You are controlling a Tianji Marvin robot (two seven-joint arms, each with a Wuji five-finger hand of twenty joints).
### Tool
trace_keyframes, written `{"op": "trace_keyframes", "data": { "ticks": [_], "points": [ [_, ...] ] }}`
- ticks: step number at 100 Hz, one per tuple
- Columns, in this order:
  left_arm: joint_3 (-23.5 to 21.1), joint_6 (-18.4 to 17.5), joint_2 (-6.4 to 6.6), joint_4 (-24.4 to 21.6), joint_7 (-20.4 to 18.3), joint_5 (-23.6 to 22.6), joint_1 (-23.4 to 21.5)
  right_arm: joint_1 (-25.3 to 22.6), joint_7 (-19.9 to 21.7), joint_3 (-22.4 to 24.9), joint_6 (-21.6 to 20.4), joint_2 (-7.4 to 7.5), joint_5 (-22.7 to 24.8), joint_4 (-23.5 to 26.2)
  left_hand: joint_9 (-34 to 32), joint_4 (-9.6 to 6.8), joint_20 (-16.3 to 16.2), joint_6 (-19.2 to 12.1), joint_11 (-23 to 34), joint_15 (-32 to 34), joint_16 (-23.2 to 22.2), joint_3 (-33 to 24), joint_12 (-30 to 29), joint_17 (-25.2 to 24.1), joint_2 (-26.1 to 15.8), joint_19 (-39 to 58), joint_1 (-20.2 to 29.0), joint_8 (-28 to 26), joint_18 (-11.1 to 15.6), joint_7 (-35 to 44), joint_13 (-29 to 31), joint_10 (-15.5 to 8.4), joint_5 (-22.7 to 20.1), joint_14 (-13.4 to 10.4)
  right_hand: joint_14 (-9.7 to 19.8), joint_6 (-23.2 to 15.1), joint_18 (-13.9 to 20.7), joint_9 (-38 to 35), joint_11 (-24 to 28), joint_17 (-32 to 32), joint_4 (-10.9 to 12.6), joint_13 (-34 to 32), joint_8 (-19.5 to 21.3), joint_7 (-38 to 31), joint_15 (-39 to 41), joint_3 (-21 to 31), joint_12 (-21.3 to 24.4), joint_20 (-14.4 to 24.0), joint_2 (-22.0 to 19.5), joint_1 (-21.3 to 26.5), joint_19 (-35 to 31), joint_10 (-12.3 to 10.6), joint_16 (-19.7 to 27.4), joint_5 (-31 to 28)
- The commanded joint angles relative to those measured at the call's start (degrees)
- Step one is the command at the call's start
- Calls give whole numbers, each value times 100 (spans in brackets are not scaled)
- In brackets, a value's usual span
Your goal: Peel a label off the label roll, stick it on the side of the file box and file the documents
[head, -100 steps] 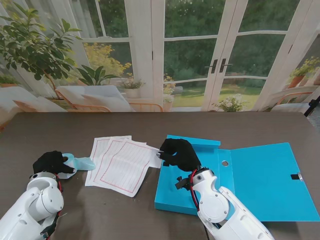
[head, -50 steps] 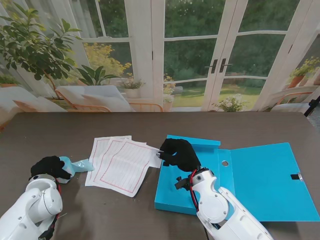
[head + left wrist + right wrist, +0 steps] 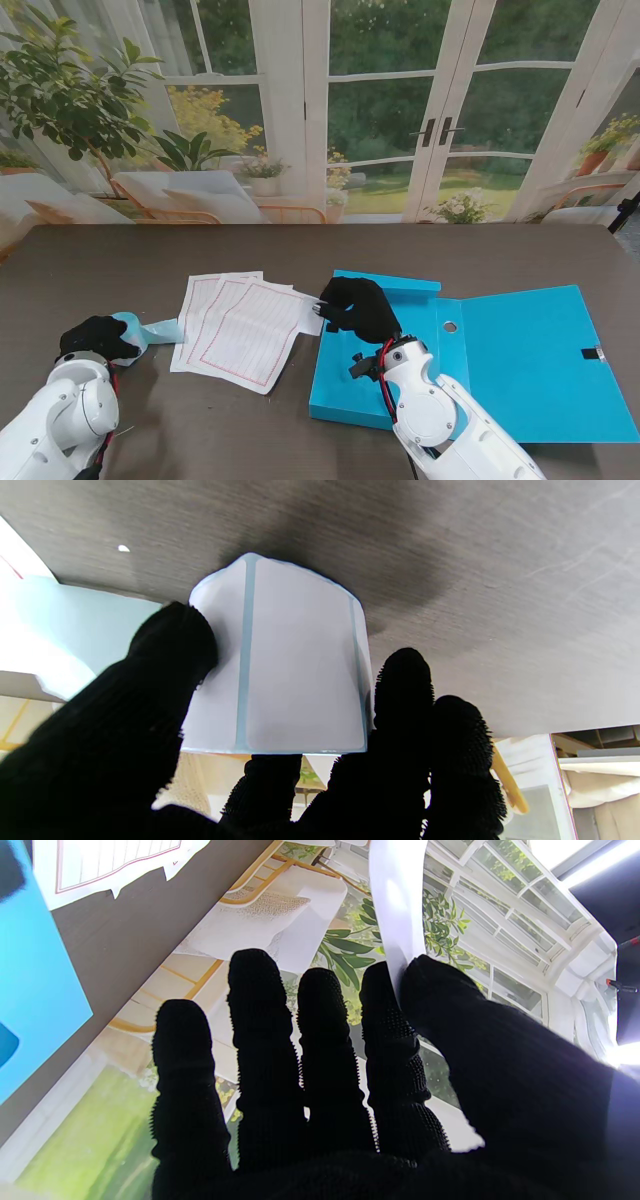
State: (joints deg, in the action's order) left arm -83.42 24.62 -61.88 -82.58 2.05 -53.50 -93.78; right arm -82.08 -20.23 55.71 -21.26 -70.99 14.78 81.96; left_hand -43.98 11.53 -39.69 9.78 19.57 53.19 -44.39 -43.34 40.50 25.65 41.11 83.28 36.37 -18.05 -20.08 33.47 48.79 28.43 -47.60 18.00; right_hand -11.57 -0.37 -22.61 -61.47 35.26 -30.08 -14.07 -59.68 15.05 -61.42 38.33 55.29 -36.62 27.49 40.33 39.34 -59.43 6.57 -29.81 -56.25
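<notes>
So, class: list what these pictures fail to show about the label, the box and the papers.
- Label: right wrist view shows a white strip pinched by the right hand; its far end is cut off.
- File box interior: stand view, partly covered by that hand.
- Documents: print too small.
- Label roll: core hidden by the left hand.

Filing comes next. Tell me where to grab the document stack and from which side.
Take the documents by the corner nearest me, which tapers to a thin free point on bare table. Come in low from my side; the right edge is crowded by the right hand and file box.
</notes>
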Motion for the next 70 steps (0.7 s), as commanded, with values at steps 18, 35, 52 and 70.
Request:
{"op": "trace_keyframes", "data": {
  "ticks": [18, 35, 52, 70],
  "points": [
    [-93, -136, 37, -125, -211, -228, -177, -24, 51, -21, 1, -37, -34, -6, -4, -515, -181, 519, -50, -336, 135, -509, -459, -244, -587, -148, 31, 251, 118, -932, -360, -1088, 304, 170, 2, -477, 28, 75, 78, 775, 55, -184, 258, -518, 90, 57, 69, -85, -502, 440, -176, 27, -29, -74],
    [-146, -204, 52, -246, -317, -297, -226, -10, 48, -30, -9, -42, -40, -27, 227, -540, -221, 570, -282, -453, 167, -295, -700, -335, -676, -203, 18, 422, 141, -1326, -497, -1045, 418, 183, 7, -483, 35, 79, 84, 773, 56, -191, 264, -527, 95, 56, 74, -83, -505, 443, -179, 18, -29, -71],
    [-185, -258, 79, -335, -486, -391, -237, 1, 49, -31, -15, -43, -42, -43, 679, -568, -275, 630, -683, -628, 209, -152, -1078, -498, -830, -304, -76, 564, 204, -1722, -742, -880, 560, 219, 3, -477, 37, 78, 86, 776, 58, -192, 259, -529, 96, 60, 79, -83, -495, 444, -177, 27, -28, -71],
    [-205, -272, 91, -372, -570, -437, -221, -1, 55, -29, -10, -44, -60, -50, 861, -594, -324, 520, -917, -701, 227, -11, -1396, -549, -952, -328, -164, 604, 267, -1912, -848, -869, 635, 222, -2, -474, 31, 68, 90, 774, 55, -194, 256, -533, 96, 59, 80, -83, -491, 437, -178, 23, -27, -71]
  ]
}}
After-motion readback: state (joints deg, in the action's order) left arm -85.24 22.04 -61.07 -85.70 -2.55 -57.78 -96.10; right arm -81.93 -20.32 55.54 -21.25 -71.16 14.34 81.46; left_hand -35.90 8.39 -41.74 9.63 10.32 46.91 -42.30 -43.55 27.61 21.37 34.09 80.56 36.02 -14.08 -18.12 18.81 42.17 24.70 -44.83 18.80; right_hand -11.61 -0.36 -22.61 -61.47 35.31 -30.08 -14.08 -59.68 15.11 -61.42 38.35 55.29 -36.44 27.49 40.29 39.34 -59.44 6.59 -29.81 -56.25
